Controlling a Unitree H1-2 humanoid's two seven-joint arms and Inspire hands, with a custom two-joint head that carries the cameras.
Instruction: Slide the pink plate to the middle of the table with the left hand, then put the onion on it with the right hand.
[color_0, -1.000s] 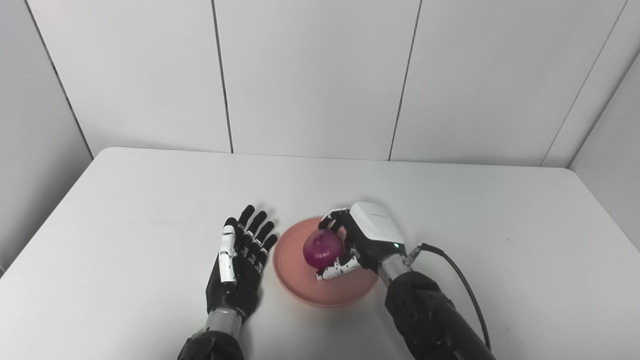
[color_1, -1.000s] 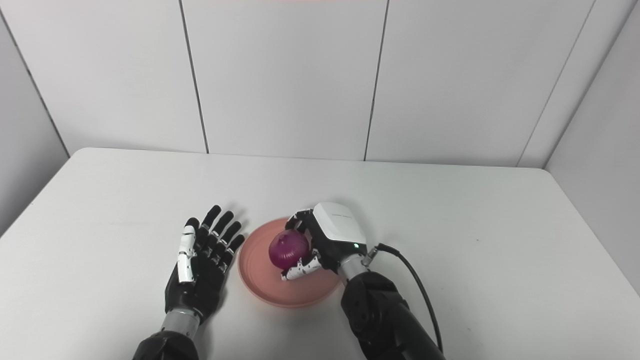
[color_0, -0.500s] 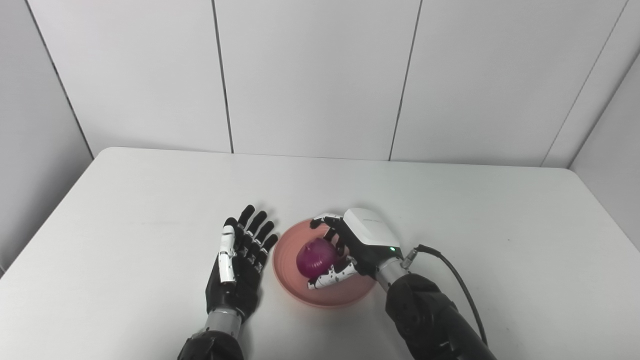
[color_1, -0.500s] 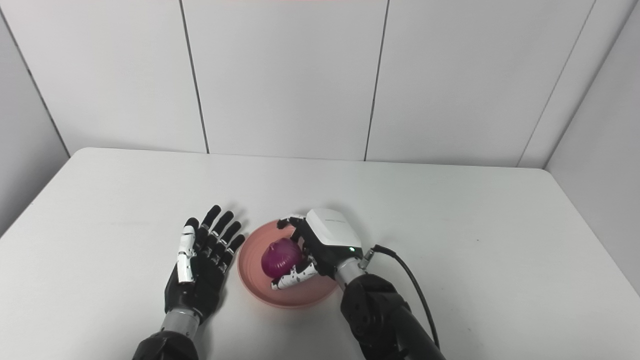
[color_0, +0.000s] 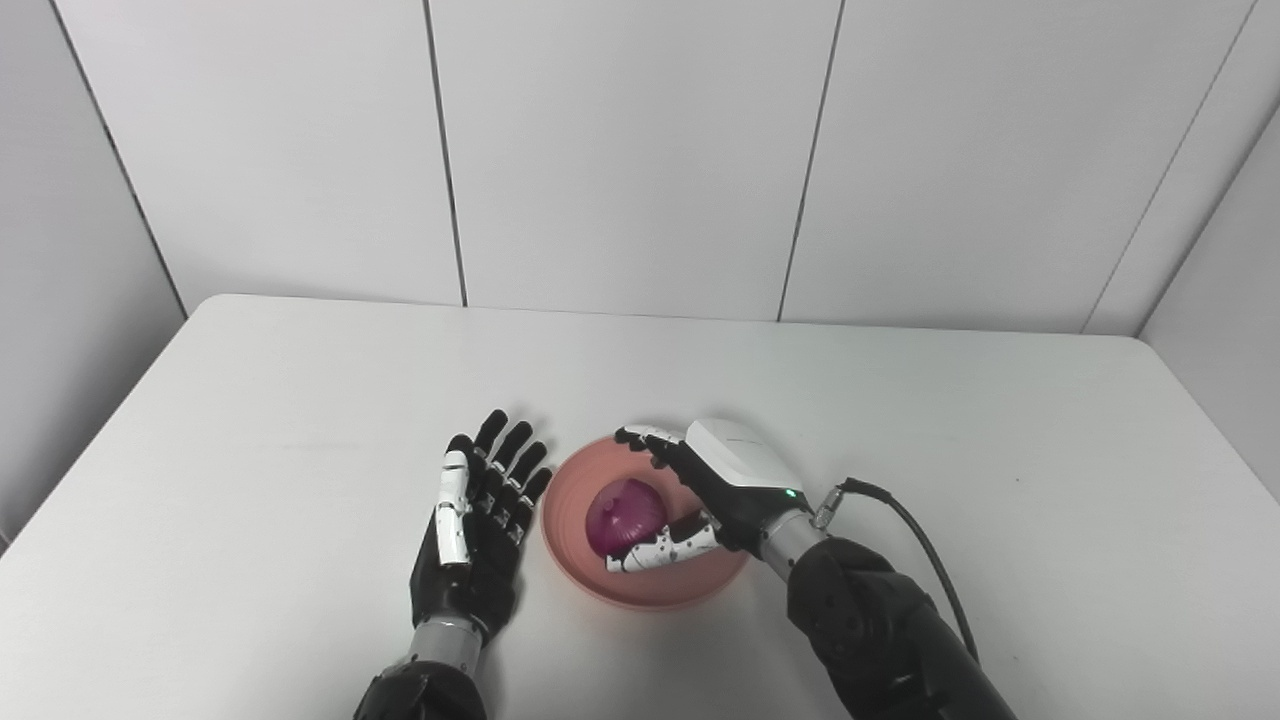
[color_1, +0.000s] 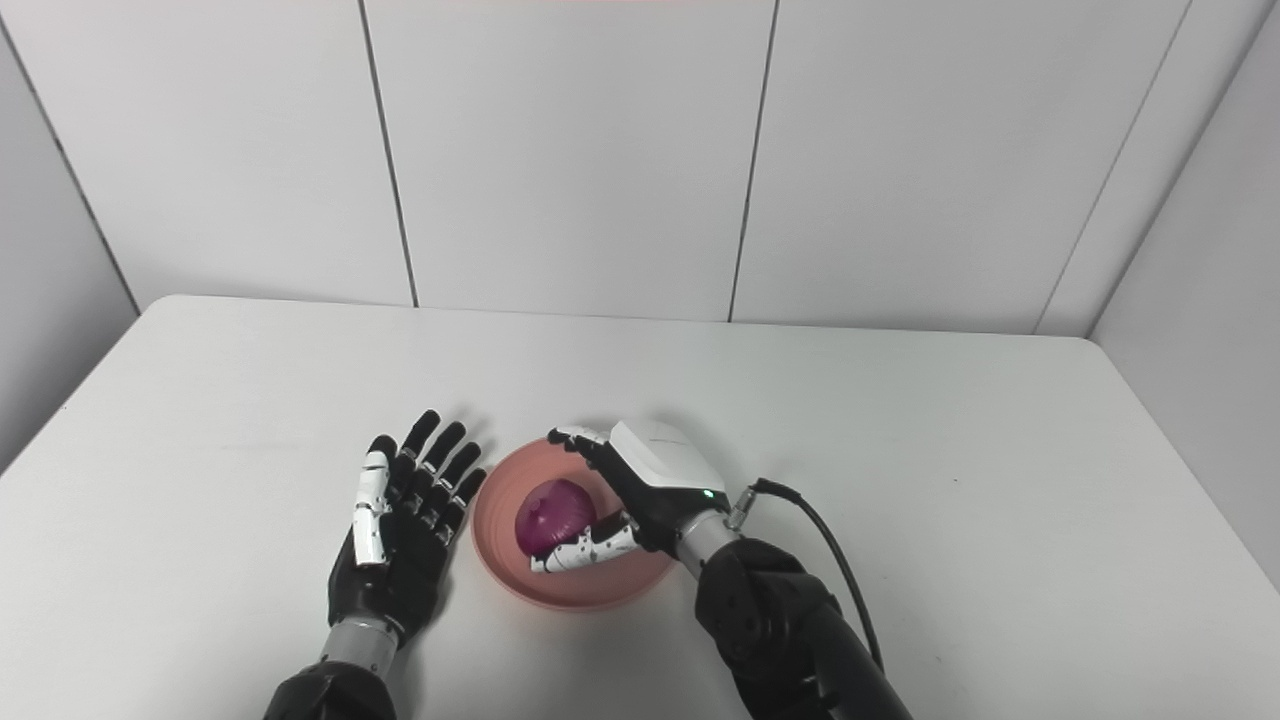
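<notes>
Onion (color_0: 624, 504) on pink plate (color_0: 570, 540), identical across views

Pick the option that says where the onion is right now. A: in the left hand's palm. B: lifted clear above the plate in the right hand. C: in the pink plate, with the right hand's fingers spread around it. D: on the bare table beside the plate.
C: the onion sits in the pink plate, the right hand has its fingers spread beside it, and the left hand lies open on the table.

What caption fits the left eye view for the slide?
Right hand opening around the purple onion on the round pink plate; left hand open alongside.
</notes>
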